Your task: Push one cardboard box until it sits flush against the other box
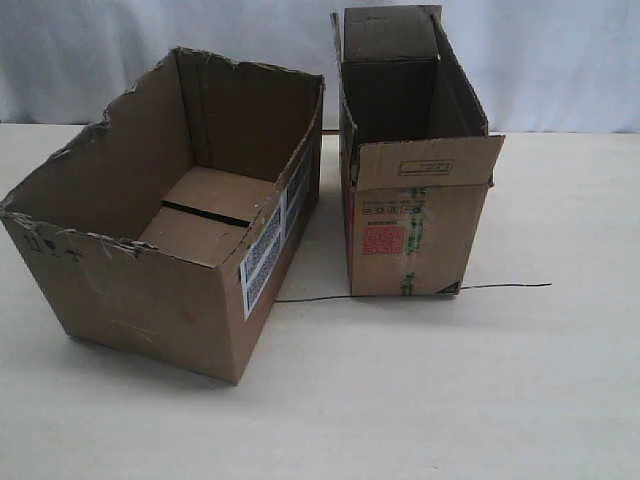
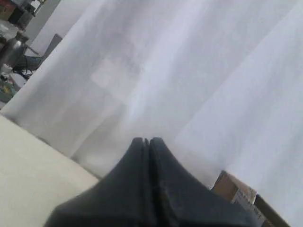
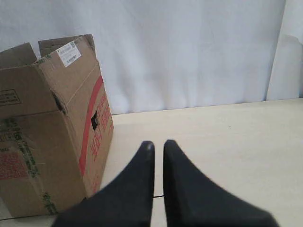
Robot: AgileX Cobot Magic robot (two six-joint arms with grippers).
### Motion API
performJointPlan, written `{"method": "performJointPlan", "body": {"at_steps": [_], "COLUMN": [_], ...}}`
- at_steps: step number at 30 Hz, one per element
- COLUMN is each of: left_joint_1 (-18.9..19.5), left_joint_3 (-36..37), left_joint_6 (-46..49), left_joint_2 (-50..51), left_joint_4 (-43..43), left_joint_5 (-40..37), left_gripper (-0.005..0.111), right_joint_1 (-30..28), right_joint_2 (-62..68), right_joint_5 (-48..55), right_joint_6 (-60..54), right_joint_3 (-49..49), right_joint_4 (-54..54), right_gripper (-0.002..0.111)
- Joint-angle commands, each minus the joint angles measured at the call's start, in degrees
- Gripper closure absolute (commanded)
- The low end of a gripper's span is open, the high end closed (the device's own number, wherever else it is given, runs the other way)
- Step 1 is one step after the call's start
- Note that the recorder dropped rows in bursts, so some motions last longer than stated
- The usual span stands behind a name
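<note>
The wide, low cardboard box with torn top edges and a white-blue label stands on the left of the table. The narrower, taller box, with a red square label and green-printed tape, stands to its right; a gap of bare table separates them. Neither gripper shows in the exterior view. My left gripper is shut and empty, pointing at the white curtain. My right gripper is shut down to a thin slit with nothing in it. It hovers over the table, apart from the tall box and beside its red-printed side.
A thin black wire lies on the pale table, running under the tall box's front. A white curtain hangs behind the table. A cardboard corner with a pale label peeks into the left wrist view; which box it is I cannot tell.
</note>
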State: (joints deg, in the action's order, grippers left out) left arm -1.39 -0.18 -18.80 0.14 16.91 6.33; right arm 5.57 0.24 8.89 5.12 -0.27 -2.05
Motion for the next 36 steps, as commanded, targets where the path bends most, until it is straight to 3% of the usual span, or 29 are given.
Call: {"method": "performJointPlan", "body": {"at_steps": [1, 3, 8, 12, 15, 18, 23, 29, 31, 36], "left_joint_1": [0.0, 0.0, 0.0, 0.0, 0.0, 0.0, 0.0, -0.4, -2.1, -12.1], "left_joint_3": [0.2, 0.2, -9.0, -16.3, -21.6, -25.4, -25.5, -24.4, -23.2, -20.1], "left_joint_6": [-0.9, -0.5, 4.1, 6.7, 16.5, 27.8, 47.7, 55.0, 55.4, 54.2], "left_joint_2": [-0.1, -0.1, 3.4, 12.5, 21.1, 31.6, 46.2, 53.4, 53.5, 54.1], "left_joint_4": [1.8, 1.6, -4.8, -11.3, -7.3, 1.9, 22.0, 24.3, 24.2, 24.2], "left_joint_5": [8.8, 8.0, -17.2, -30.5, -39.1, -45.4, -43.9, -39.1, -37.9, -28.7], "left_gripper": [0.107, 0.107, 0.107, 0.107, 0.107, 0.107, 0.107, 0.107, 0.107, 0.107], "right_joint_1": [-0.1, -0.1, -0.1, -0.1, -0.1, -0.1, -0.1, -0.1, -0.1, -0.1], "right_joint_2": [-0.2, -0.2, -0.2, -0.2, -0.2, -0.2, -0.2, -0.2, -0.2, -0.2], "right_joint_5": [0.2, 0.2, 0.2, 0.2, 0.2, 0.2, 0.2, 0.2, 0.2, 0.2], "right_joint_6": [0.1, 0.1, 0.1, 0.1, 0.1, 0.1, 0.0, 0.0, 0.0, 0.0], "right_joint_3": [0.3, 0.3, 0.3, 0.3, 0.3, 0.3, 0.3, 0.3, 0.3, 0.3], "right_joint_4": [-0.1, -0.1, -0.1, -0.1, -0.1, -0.1, -0.1, -0.1, -0.1, -0.1], "right_gripper": [0.103, 0.103, 0.103, 0.103, 0.103, 0.103, 0.103, 0.103, 0.103, 0.103]}}
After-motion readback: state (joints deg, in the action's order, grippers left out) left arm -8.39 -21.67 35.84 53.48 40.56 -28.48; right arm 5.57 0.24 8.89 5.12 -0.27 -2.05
